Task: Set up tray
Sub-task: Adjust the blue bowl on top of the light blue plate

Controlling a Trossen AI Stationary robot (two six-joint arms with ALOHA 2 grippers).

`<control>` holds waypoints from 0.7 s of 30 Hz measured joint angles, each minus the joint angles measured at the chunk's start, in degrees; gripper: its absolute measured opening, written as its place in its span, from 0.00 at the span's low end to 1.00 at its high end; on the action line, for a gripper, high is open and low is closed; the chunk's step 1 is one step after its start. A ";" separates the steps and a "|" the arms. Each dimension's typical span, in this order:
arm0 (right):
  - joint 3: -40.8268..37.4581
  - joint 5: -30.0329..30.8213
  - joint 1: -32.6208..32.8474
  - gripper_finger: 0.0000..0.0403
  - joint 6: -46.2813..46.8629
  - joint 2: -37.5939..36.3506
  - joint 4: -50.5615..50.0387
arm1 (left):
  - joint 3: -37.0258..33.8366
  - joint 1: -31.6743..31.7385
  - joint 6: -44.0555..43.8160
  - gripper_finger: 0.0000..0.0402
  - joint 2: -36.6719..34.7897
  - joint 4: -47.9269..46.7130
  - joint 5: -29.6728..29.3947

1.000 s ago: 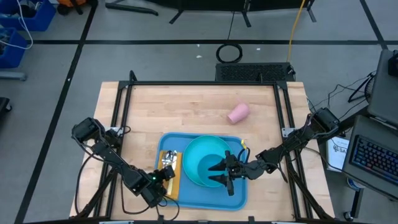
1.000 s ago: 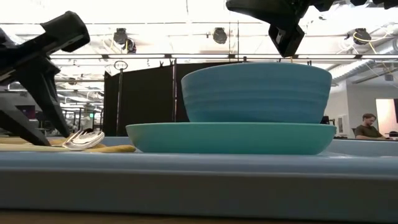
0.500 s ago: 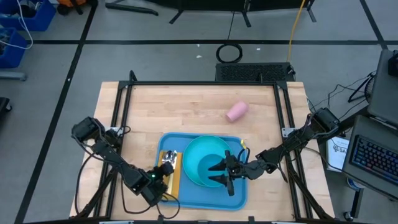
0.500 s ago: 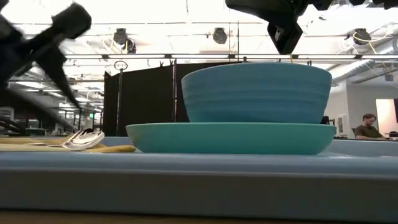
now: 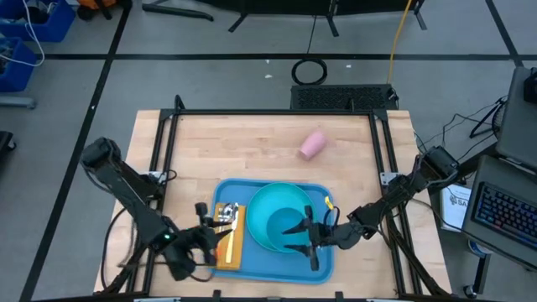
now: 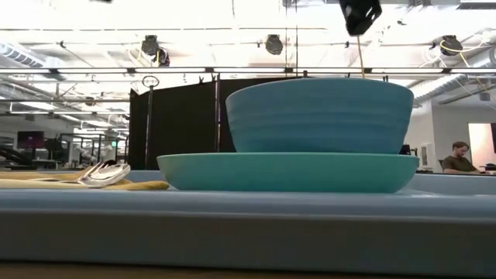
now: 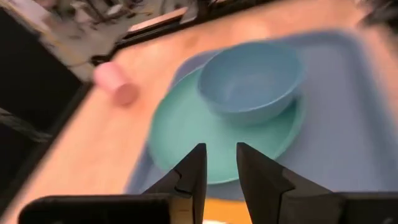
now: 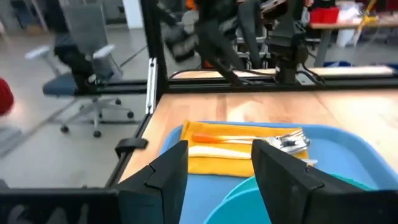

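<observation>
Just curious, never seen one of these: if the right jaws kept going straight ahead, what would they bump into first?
Probably the left gripper. The right gripper hangs above the plate, so it might pass over the napkin and cutlery.

A robotics lab or workshop is showing here: a wooden table (image 5: 268, 138) framed in black rails is standing on a grey floor crossed by dark tape lines, ceiling spotlights (image 6: 273, 43) are hanging over black partition screens (image 6: 180, 120), an office chair (image 8: 84, 65) is waiting nearby, and a person (image 6: 457, 157) is sitting at a distant desk.
</observation>
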 joint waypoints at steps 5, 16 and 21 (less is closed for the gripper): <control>3.41 0.03 2.77 0.38 -1.32 0.00 -8.97 | -1.22 -3.06 -1.63 0.23 -2.32 5.92 -0.76; 14.51 -10.04 4.77 0.27 13.88 2.15 -41.55 | -5.02 -6.47 0.87 0.23 -2.30 22.93 -4.45; 17.54 -15.01 6.44 0.24 16.99 7.21 -50.14 | -6.60 -6.92 -2.69 0.23 -2.26 26.94 -4.39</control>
